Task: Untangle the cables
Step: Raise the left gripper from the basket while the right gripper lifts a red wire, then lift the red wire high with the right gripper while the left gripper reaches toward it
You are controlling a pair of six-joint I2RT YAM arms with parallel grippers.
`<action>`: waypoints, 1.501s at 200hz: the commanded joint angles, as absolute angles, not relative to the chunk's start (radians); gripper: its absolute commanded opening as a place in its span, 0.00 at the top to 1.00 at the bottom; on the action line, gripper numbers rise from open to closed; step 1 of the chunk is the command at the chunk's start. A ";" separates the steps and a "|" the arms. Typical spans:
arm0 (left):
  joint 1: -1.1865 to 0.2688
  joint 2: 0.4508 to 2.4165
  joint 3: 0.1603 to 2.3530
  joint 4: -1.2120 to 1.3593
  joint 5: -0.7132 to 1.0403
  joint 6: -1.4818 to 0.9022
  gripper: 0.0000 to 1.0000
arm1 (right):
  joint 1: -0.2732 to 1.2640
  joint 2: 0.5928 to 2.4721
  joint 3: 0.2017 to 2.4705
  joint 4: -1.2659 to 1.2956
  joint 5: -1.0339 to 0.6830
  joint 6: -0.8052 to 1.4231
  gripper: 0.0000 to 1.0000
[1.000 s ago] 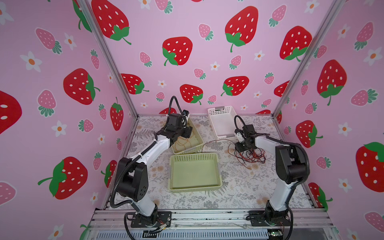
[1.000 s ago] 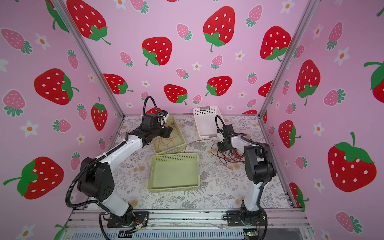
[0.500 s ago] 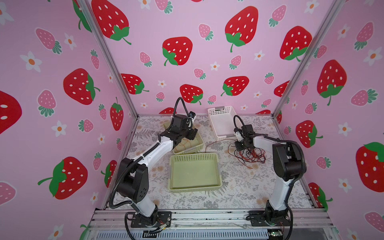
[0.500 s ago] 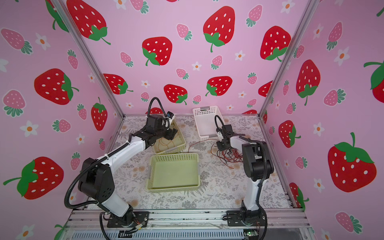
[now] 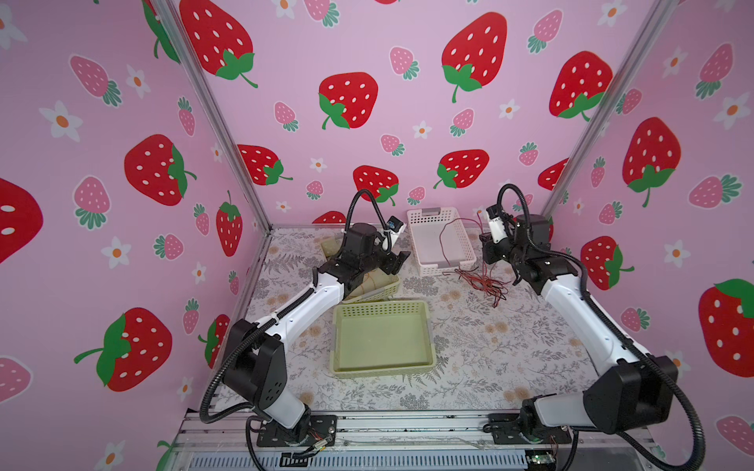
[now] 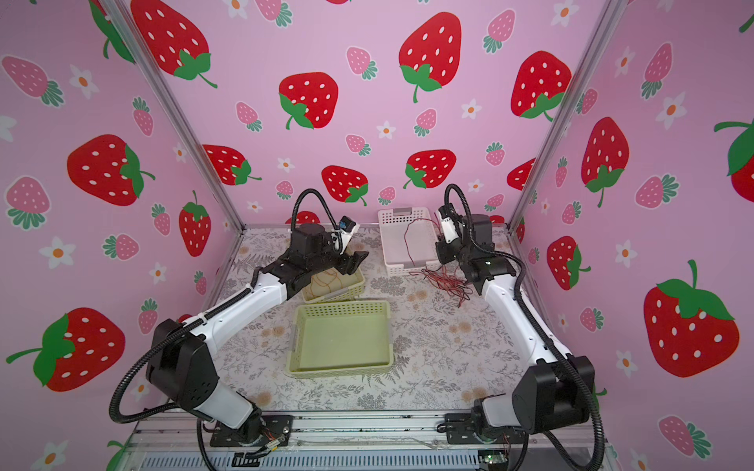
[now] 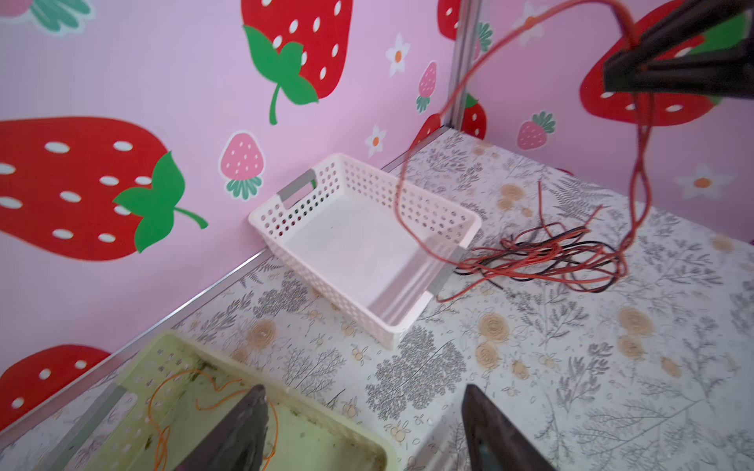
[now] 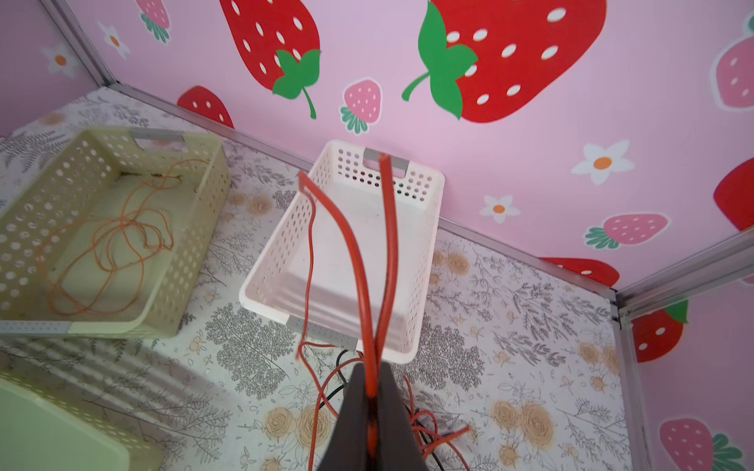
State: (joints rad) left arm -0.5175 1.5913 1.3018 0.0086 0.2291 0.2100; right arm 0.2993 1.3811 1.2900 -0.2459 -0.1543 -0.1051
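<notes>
A tangle of thin red and black cables (image 5: pixel 483 281) (image 7: pixel 551 253) lies on the table just in front of the white basket (image 5: pixel 424 220). My right gripper (image 8: pixel 371 375) (image 5: pixel 487 246) is raised above that tangle and shut on a red cable (image 8: pixel 355 253). That cable loops up from the pile and hangs over the white basket. An orange cable (image 8: pixel 110 244) lies coiled in the far green basket (image 8: pixel 196 228). My left gripper (image 7: pixel 363 391) (image 5: pixel 398 263) hovers open and empty over that basket's right edge.
A larger, empty green basket (image 5: pixel 381 310) sits in the middle of the table, in front of the far one. The white basket (image 6: pixel 402 214) stands against the back wall. Pink walls close in the left, back and right sides.
My right gripper has shut on the red cable and risen from the pile with it. The left gripper has swung right, from over the far green basket to its right edge.
</notes>
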 commanded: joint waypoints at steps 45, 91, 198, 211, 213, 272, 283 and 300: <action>-0.635 1.614 1.460 0.137 0.441 0.241 0.27 | 0.304 1.319 1.452 -0.261 -0.258 -0.114 1.00; -0.693 1.688 1.528 0.252 0.522 0.164 0.30 | 0.306 1.291 1.540 -0.257 -0.338 -0.085 1.00; -0.762 1.791 1.508 0.509 0.578 -0.017 0.39 | 0.316 1.234 1.459 -0.181 -0.527 -0.022 1.00; -0.765 1.797 1.510 0.519 0.587 -0.024 0.41 | 0.318 1.223 1.438 -0.169 -0.542 -0.017 1.00; -0.765 1.799 1.511 0.521 0.589 -0.025 0.42 | 0.317 1.222 1.434 -0.168 -0.543 -0.016 1.00; -0.769 1.835 1.557 0.461 0.576 -0.021 0.57 | 0.321 1.200 1.389 -0.143 -0.575 0.000 1.00; -0.771 1.835 1.556 0.454 0.581 -0.019 0.59 | 0.321 1.197 1.385 -0.142 -0.574 0.000 1.00; -0.773 1.840 1.559 0.449 0.587 -0.021 0.63 | 0.321 1.199 1.381 -0.139 -0.577 0.003 1.00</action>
State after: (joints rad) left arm -0.7662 1.8374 1.5162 0.4465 0.5663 -0.0235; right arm 0.3122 1.2213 1.3884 -0.1791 -0.5453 -0.0010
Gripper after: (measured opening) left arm 0.395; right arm 0.071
